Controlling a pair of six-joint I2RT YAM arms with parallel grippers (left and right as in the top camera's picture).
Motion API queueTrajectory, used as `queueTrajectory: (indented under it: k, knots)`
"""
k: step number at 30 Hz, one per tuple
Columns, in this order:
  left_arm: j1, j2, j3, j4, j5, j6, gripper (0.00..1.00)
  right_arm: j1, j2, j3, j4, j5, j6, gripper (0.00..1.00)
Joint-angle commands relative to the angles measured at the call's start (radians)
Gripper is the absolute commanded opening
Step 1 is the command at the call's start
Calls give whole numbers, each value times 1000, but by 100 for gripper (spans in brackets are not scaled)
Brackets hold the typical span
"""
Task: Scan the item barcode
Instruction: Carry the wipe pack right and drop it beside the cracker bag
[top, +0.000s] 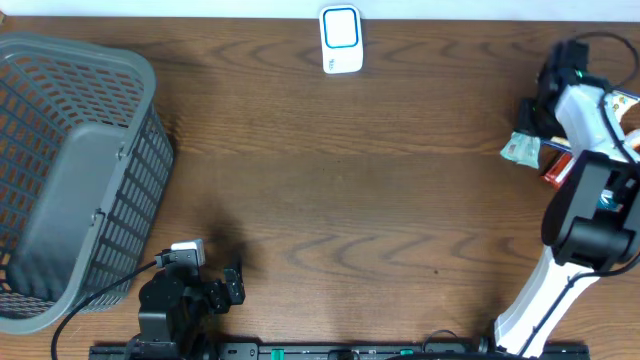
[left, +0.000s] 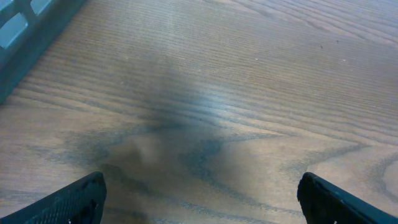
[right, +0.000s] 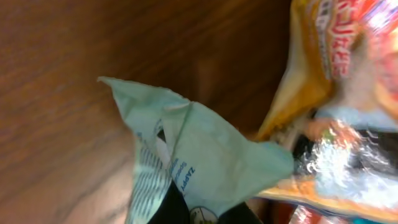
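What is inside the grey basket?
Only the bare floor of the grey basket shows, no item. Its left side runs out of the picture, so that part is unseen.

Table (top: 330, 200) brown, wood-grained. Basket (top: 140, 190) grey, gridded. Scanner (top: 341, 40) white, blue-trimmed. Pouch (right: 211, 155) pale green, dark print. Bag (right: 317, 50) orange-yellow, red lettering.

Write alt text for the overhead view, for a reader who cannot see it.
At far right, the right gripper pinches a pale green packet. A white scanner sits top centre, a grey basket at left, and the left gripper rests open near the bottom edge.
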Motion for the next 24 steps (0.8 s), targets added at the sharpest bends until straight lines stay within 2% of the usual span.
queueTrajectory:
  k: [1,3,4,5,6,7,9,12,24]
  knots:
    - [-4,-1,-19,-45,6,-9,98,-36,9,-64,43,-135,49,1]
    - [-4,-1,-19,-45,6,-9,98,-51,5,-60,36,-176,48,3]
    - [-4,-1,-19,-45,6,-9,98,-57,-3,-52,21,-216,38,12]
    - [-4,-1,-19,-45,6,-9,98,-62,-12,-37,3,-279,14,31]
    - [-4,-1,-19,-45,6,-9,98,-66,-24,-18,-18,-359,-20,58]
    - [-4,-1,-19,-45,6,-9,98,-68,-37,1,-37,-426,-49,99]
    - [-4,-1,-19,-45,6,-9,98,-68,-74,51,-93,-549,-107,99]
    - [-4,-1,-19,-45,6,-9,98,-65,-146,110,-170,-618,-139,99]
    - [-4,-1,-19,-45,6,-9,98,21,-748,121,-253,-670,-109,99]
